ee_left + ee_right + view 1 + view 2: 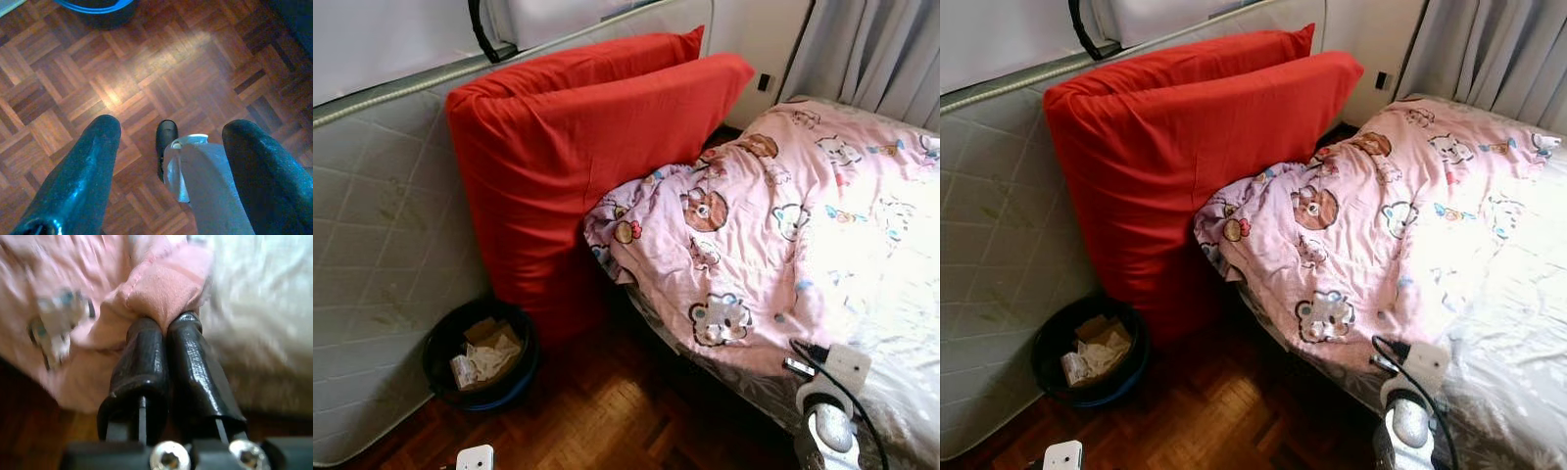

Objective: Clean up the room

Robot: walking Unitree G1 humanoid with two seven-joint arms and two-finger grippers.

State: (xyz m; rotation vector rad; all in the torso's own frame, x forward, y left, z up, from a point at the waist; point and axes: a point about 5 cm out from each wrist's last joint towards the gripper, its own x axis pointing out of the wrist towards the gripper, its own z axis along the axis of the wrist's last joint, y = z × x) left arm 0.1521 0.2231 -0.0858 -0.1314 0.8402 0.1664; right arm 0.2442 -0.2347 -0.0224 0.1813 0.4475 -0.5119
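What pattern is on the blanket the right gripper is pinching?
Pink with cartoon bears: the blanket shows best in the left eye view; the right gripper pinches its edge.

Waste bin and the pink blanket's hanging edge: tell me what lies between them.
Bare parquet floor between the waste bin and pink blanket, with the red mattress standing behind; left eye view.

free: parquet floor point(607, 411) beside bed | blocked: bin point(480, 352); red cushions point(568, 166); mattress point(382, 255)

A pink cartoon-bear blanket point(754, 235) lies rumpled across the bed point(901, 392), its edge seemingly pinched between the right gripper's point(166, 323) fingers
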